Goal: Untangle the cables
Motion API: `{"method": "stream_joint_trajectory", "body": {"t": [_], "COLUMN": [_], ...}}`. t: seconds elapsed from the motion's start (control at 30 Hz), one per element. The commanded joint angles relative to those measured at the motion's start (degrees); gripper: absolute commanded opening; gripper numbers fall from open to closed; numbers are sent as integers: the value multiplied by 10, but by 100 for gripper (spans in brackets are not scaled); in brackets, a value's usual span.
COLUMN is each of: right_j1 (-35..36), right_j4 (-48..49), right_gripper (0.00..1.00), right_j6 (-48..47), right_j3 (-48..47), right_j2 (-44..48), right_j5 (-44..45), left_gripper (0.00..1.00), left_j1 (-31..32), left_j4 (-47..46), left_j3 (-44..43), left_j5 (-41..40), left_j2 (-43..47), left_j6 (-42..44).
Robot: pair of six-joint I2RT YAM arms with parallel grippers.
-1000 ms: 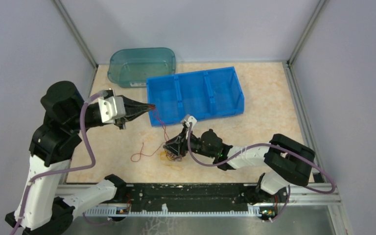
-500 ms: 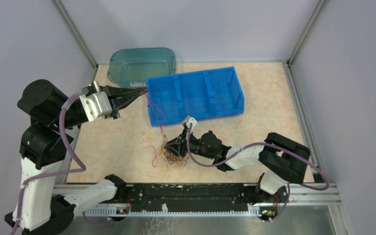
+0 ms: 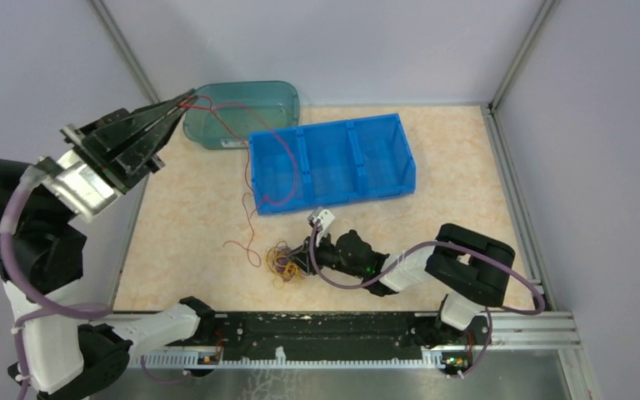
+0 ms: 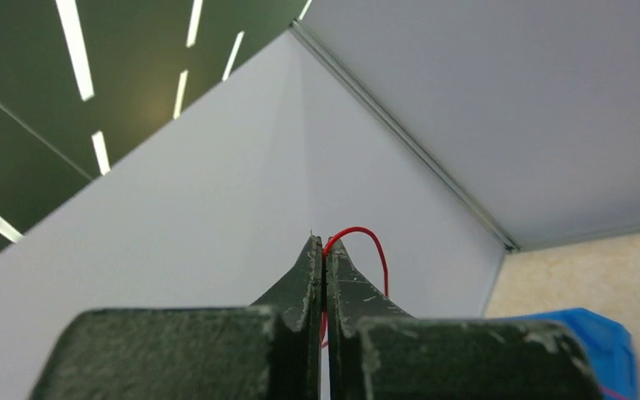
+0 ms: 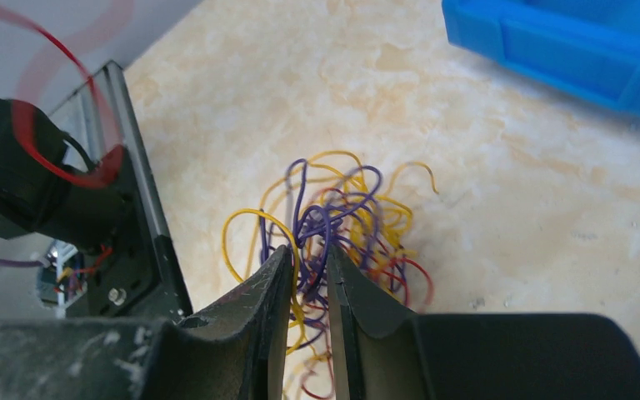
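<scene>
The clump of cables (image 5: 342, 212) sits on the table (image 3: 458, 196) just in front of the blue bin (image 3: 325, 127), with the right gripper (image 5: 308, 254) pinched narrow on its purple and yellow strands. One red cable (image 4: 355, 229) runs up across the bin to the left gripper (image 4: 324, 246), clamped tight partway along it, high by the left wall.

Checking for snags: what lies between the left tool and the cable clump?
Top view: the held red cable, looping over the blue bin's left end.

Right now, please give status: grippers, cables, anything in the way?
Left gripper raised, shut on red cable. Right gripper closed on yellow-purple clump on the table. Red cable crosses above blue bin; may snag its rim.
</scene>
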State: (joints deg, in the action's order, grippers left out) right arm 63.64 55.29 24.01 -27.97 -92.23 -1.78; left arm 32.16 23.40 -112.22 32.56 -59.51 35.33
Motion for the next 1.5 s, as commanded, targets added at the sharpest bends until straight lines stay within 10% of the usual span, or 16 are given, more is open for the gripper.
{"method": "stream_joint_trajectory", "body": {"t": [0.0,1.47], "right_j1": [8,8], "right_j4": [14,-68], "right_gripper": [23,38], "right_j6": [-9,-25], "right_j3": [10,118], "right_j2": [-15,257], "right_j5": [19,173], "left_gripper": [0,0], "left_j1": [1,-3], "left_j4": [-47,-348], "left_j3": [-34,191], "left_j5": [-21,-118], "left_j2": [-9,-145], "left_j6": [42,338]}}
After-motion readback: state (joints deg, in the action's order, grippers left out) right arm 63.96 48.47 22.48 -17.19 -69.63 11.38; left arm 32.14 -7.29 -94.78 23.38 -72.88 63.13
